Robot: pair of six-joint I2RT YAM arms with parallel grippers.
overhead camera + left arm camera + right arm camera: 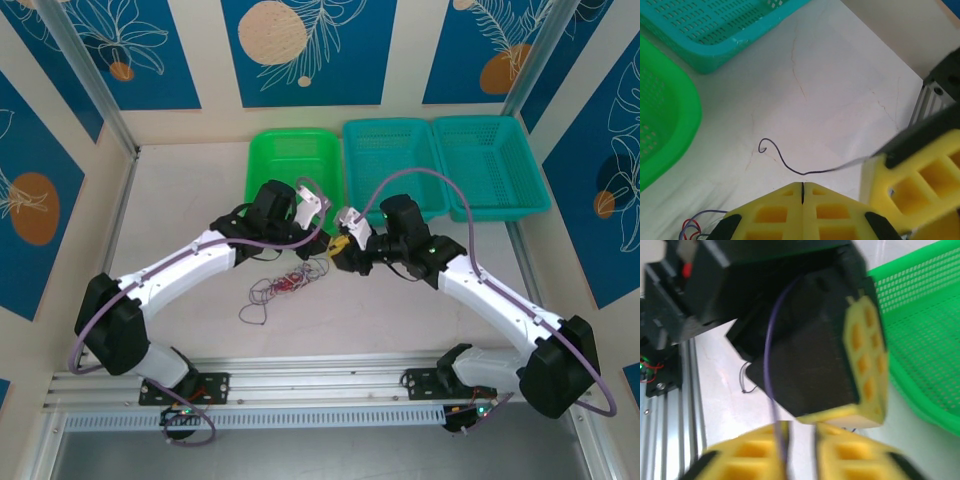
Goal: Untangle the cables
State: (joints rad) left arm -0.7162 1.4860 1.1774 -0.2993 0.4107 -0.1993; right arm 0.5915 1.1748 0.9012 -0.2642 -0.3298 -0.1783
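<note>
The cables lie in a small tangle (285, 283) on the white table between the arms; red loops (295, 278) and a black loop (250, 312) show, and I cannot pick out the white one. My left gripper (802, 186) is shut. A thin black cable (782, 162) curls on the table, passes just beyond its tips and runs to my right gripper (880, 160). In the right wrist view my right gripper (800, 440) shows a narrow gap, with a dark cable (771, 360) along its left finger. Both grippers meet above the table, left (328, 238) and right (347, 248).
A green basket (290, 160) and two teal baskets (385, 160) (495, 165) stand at the back, just beyond the grippers. Red and dark loops (690, 227) lie at the lower left of the left wrist view. An aluminium rail (320, 385) edges the near side.
</note>
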